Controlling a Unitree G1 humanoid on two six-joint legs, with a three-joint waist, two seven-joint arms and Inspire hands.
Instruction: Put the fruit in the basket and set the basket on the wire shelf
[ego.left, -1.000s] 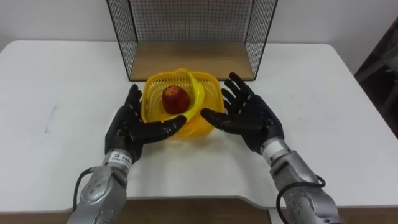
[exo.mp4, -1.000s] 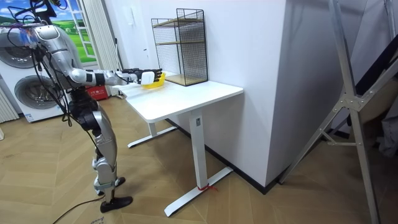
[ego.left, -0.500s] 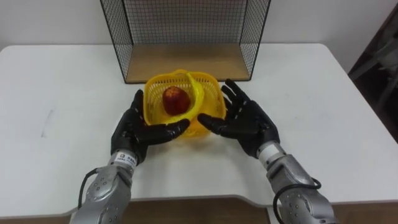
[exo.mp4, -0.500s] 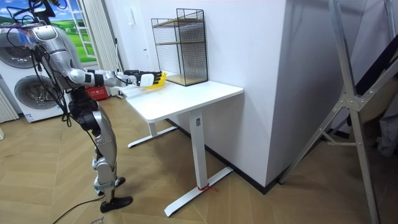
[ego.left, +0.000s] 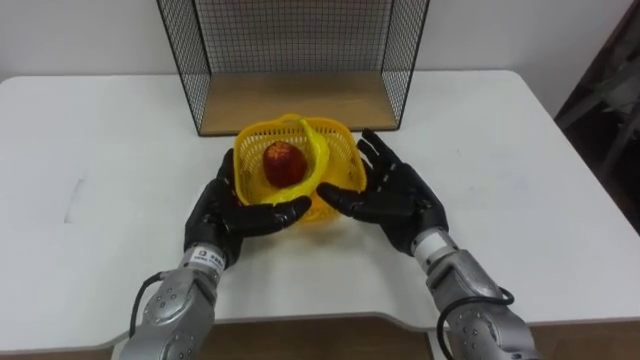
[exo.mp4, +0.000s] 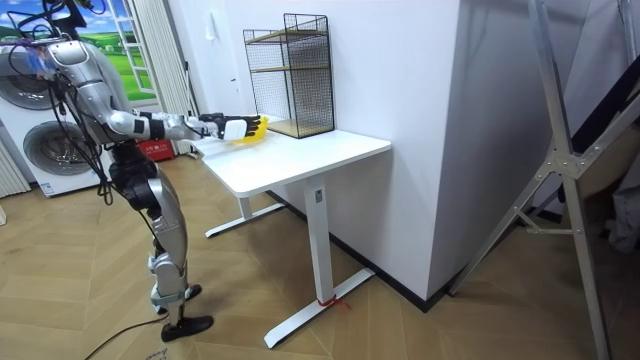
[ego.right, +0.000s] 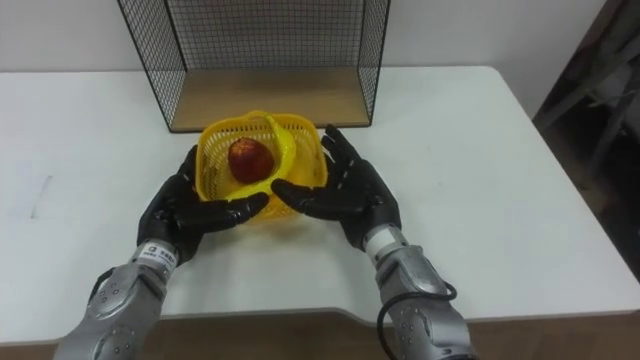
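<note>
Currently I see the yellow basket (ego.left: 346, 152) on the white table (ego.left: 520, 200), just in front of the wire shelf (ego.left: 300, 40) and close to the front edge of its wooden board (ego.left: 290, 100). One red fruit (ego.left: 284, 163) lies inside the basket, left of a yellow banana, which lies curved in the basket.

Left hand (ego.left: 222, 212): fingers straight and spread, laid against the basket's left wall, with the thumb reaching inward along the near lower edge. Its fingers do not curl round any part of the basket.

Right hand (ego.left: 398, 195): likewise flat and spread, palm turned to the basket's right wall, with the thumb pointing inward at the near lower edge, where it nearly meets the left thumb. It has no closed hold on anything either.

The basket sits between the two palms. I cannot tell whether its base rests on the table or is just clear of it.

From the room view, the robot stands upright at the end of the table on the room view's left, both arms stretched forward at table height, with the basket (exo.mp4: 256, 126) at the hands. A washing machine (exo.mp4: 40, 150) stands behind it.
</note>
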